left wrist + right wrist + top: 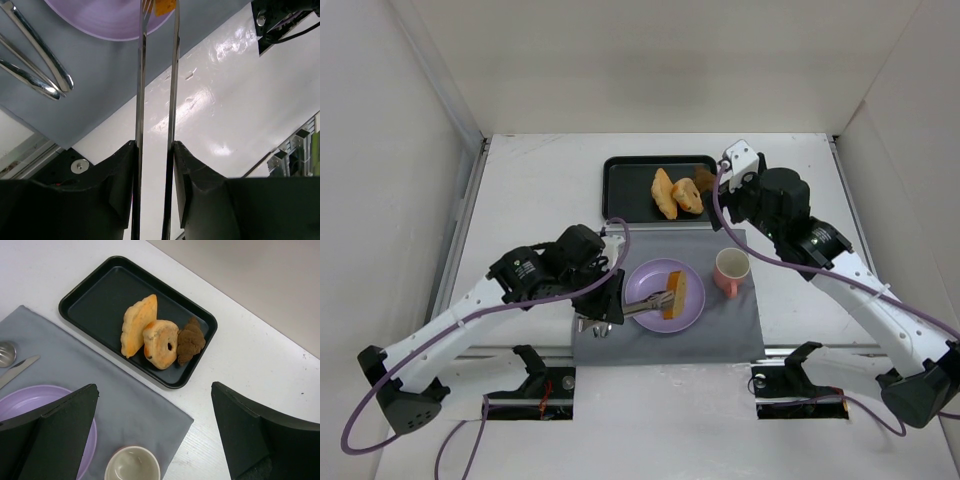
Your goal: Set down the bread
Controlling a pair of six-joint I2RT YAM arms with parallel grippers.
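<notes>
Brightness: bright, even, diffuse light from overhead in all three views.
Shadows: soft and short on the grey mat (725, 335); a faint one inside the rim of the black tray (95, 305).
Glare: white blotches on the glossy table (210, 110); thin highlights along the tongs (141, 75) and the cutlery (47, 75).
Focus: the top view is slightly soft; the right wrist view is crisp.

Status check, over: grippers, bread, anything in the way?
Left gripper shut on tongs; right gripper open, above the tray. Bread pinched in tong tips over purple plate. Pink cup beside plate, not blocking.
</notes>
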